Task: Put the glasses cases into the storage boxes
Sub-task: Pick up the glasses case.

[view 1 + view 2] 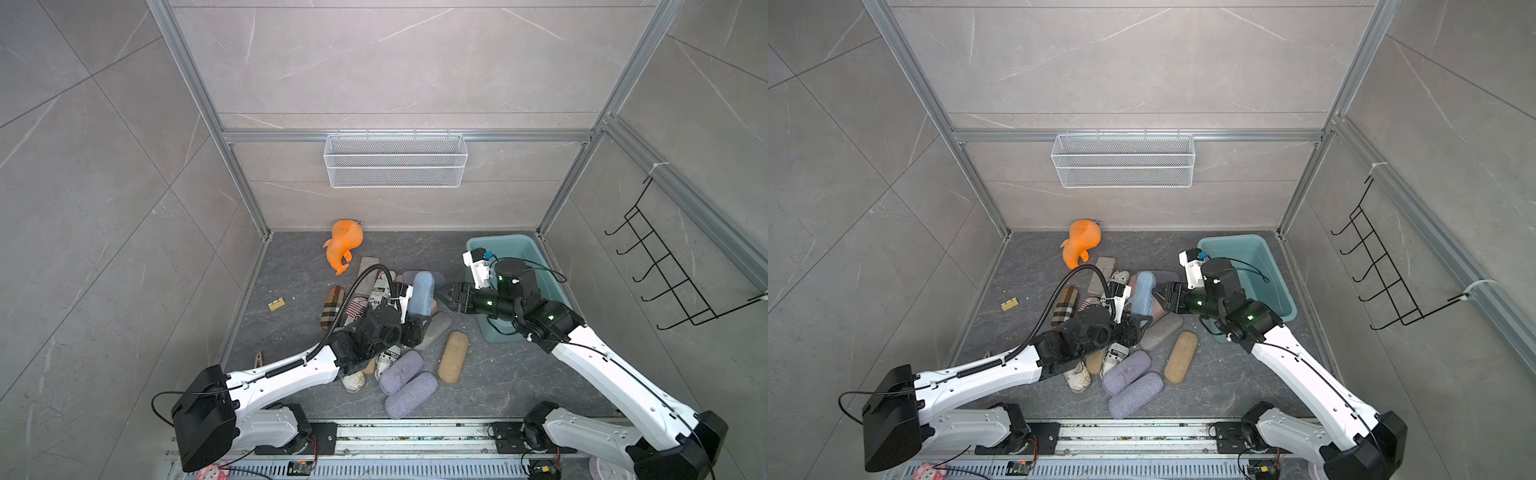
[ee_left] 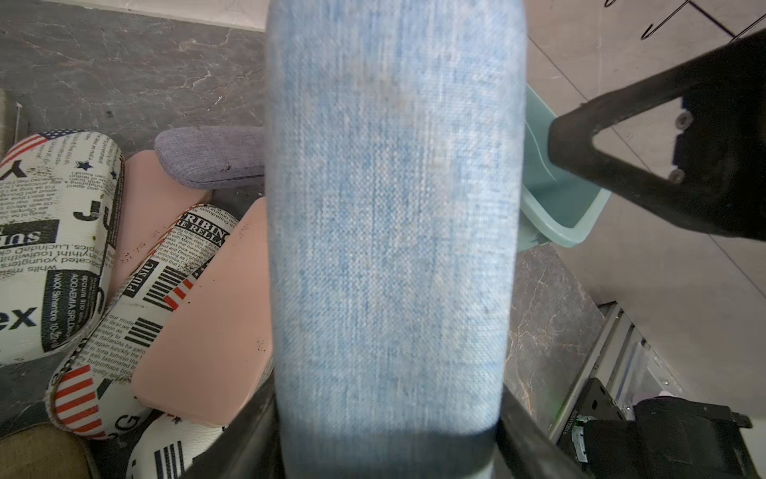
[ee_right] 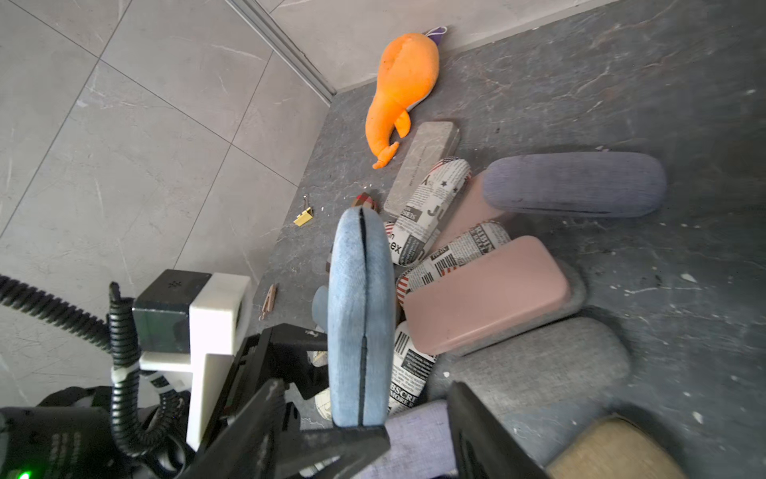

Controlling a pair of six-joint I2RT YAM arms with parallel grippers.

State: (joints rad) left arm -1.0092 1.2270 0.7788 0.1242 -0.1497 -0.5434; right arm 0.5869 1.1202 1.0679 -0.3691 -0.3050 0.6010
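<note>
Starting at the left edge of the dark floor, a small yellow clip (image 1: 276,304) lies alone, well apart from the heap. Next comes a brown plaid case (image 1: 332,307), with the orange plush toy (image 1: 345,245) farther back by the wall. Beside the plaid one lie the newspaper-print cases (image 2: 54,240), white with black type and flag stripes, overlapping a smooth pink case (image 3: 485,290).

Over the middle of the heap, the left gripper (image 1: 417,322) pinches the near end of the blue case (image 1: 422,293). This case is an oblong with rounded ends, covered in pale, denim-like woven cloth. The right wrist view shows a dark seam running along its narrow edge. It is held broad face up above the other cases, its long axis pointing toward the back wall.

Nearer the robot lie two lilac fabric cases (image 1: 401,372) side by side, then a grey case (image 1: 436,330) and a tan woven case (image 1: 453,356), which lies apart from the heap.

The right gripper (image 1: 441,300) reaches in from the right, jaws spread, fingertips just beside the blue case. They do not touch it. Behind that arm, at the far right, sits the teal tub (image 1: 536,257).
</note>
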